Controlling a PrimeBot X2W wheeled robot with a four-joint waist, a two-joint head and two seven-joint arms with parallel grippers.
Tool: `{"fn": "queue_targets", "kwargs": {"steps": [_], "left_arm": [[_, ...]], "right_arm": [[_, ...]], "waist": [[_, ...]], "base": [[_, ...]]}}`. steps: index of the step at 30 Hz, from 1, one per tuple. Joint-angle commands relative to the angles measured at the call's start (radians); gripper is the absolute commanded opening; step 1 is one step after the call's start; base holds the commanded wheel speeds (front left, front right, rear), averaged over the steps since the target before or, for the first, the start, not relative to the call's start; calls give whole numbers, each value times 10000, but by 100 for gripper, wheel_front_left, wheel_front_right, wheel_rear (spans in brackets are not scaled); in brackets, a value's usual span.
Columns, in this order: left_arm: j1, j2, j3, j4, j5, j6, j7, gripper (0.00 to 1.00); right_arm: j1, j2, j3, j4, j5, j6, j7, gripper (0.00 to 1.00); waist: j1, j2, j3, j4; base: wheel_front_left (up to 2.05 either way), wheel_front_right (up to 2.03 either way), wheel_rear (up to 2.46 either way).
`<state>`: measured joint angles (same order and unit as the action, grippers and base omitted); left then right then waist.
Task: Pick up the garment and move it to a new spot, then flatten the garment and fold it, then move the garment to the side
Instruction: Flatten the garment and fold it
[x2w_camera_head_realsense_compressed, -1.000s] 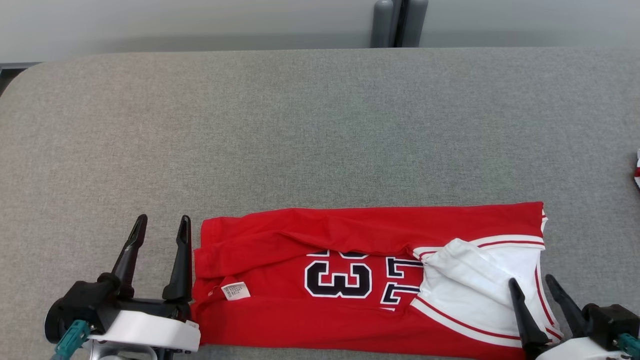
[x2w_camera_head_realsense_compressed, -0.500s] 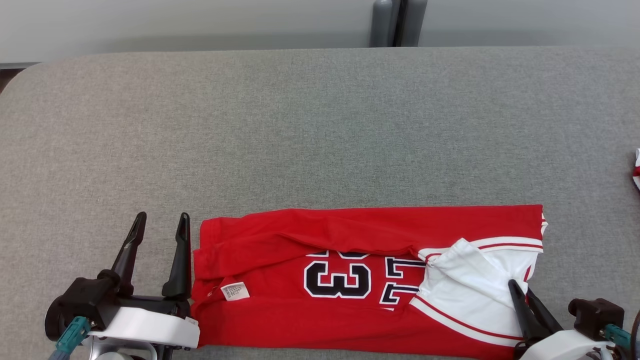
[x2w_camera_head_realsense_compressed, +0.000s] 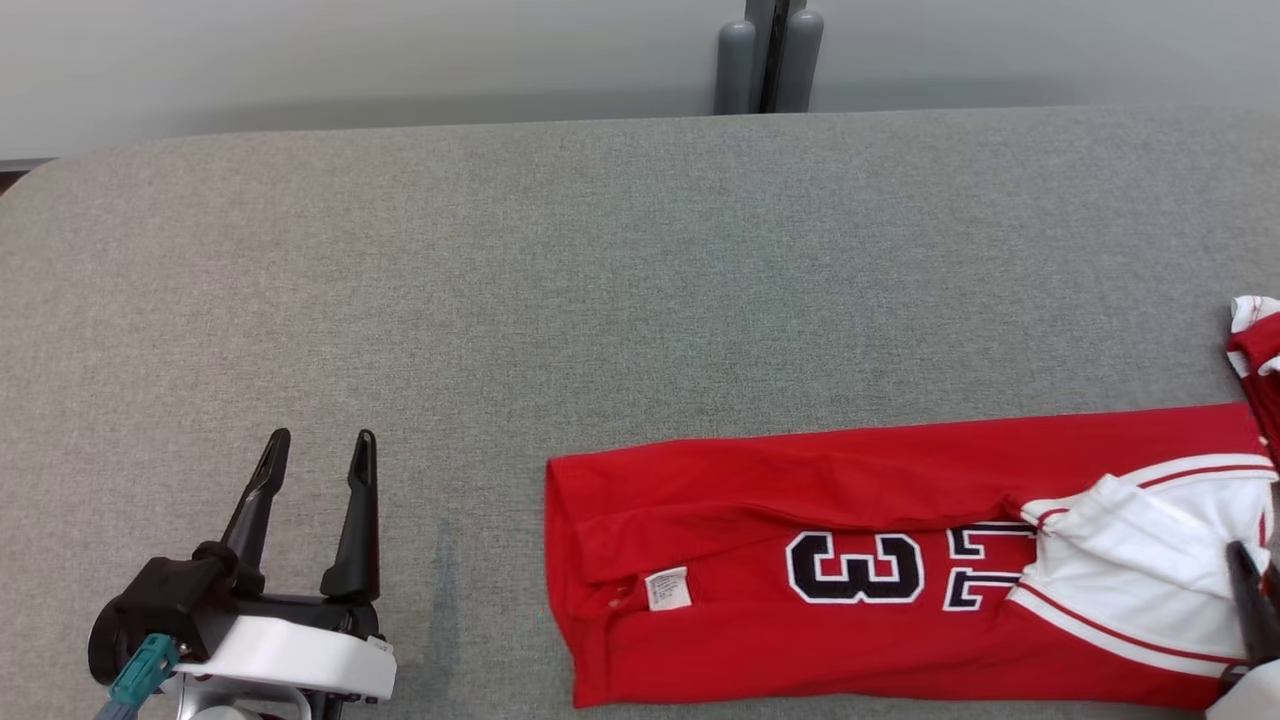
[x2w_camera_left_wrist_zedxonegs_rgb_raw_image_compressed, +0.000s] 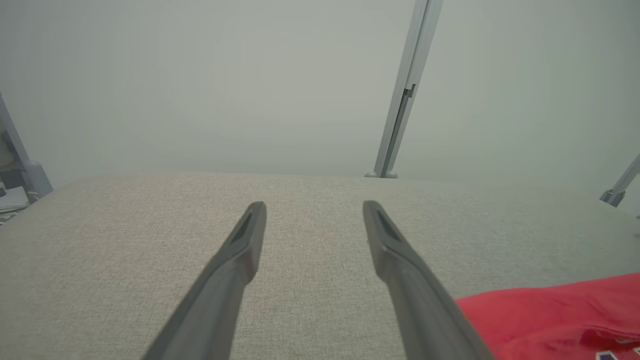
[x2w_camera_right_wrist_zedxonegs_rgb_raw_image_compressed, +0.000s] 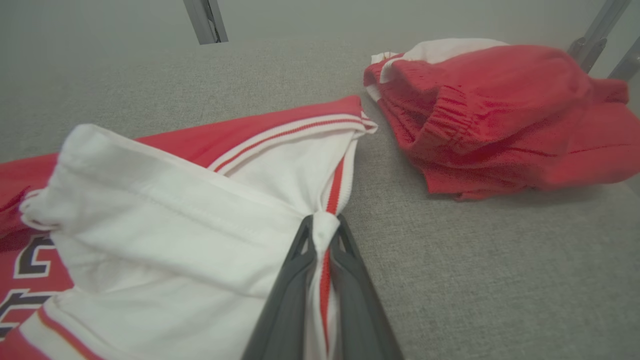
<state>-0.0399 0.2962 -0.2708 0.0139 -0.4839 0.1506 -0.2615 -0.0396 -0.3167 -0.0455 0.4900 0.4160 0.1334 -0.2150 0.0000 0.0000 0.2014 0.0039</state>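
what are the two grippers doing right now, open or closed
Left gripper: open, holding nothing, over the table.
Right gripper: closed on the white edge of the jersey.

There is 1 jersey at 4 o'clock on 1 table, and 1 other clothing bundle at 3 o'clock. There are 2 grippers: the left gripper at 8 o'clock and the right gripper at 4 o'clock. There are 2 posts at 12 o'clock.

Left gripper: two long dark tapered fingers, black knuckle block, white wrist shell (teal cable plug beside)
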Motion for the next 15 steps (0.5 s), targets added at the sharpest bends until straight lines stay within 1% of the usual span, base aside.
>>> {"fn": "queue_targets", "kwargs": {"steps": [1, 5, 6, 8, 9, 10, 11, 15], "left_arm": [[42, -11, 34, 49, 15, -35, -40, 100], [34, -21, 46, 86, 14, -51, -43, 100], [33, -26, 61, 91, 18, -53, -42, 100], [70, -29, 108, 96, 7, -64, -45, 100], [70, -29, 108, 96, 7, -64, -45, 100], [88, -29, 120, 95, 3, -59, -46, 100], [115, -34, 149, 82, -6, -37, -48, 100], [176, -12, 130, 60, 51, -32, -48, 100]], "right_arm": [[27, -138, -101, -76, -28, -47, -26, 0], [-25, -246, -67, -372, 11, -29, 62, 0], [-14, -248, 39, -544, 1, -29, 143, 0], [5, -216, 352, -1300, -105, -27, 457, 0], [5, -216, 352, -1300, -105, -27, 457, 0], [7, -199, 477, -1668, -193, -27, 567, 0], [39, -118, 684, -2461, -385, -27, 843, 0], [124, 223, 1240, -4178, -776, -27, 1616, 0]], "waist": [[0, 0, -34, 1], [0, 0, -92, 20], [0, 0, -109, 25], [0, 0, -169, 8], [0, 0, -169, 8], [0, 0, -190, -9], [0, 0, -230, -57], [0, 0, -288, -120]], "base": [[0, 0, 0], [0, 0, 0], [0, 0, 0], [0, 0, 0], [0, 0, 0], [0, 0, 0], [0, 0, 0], [0, 0, 0]]}}
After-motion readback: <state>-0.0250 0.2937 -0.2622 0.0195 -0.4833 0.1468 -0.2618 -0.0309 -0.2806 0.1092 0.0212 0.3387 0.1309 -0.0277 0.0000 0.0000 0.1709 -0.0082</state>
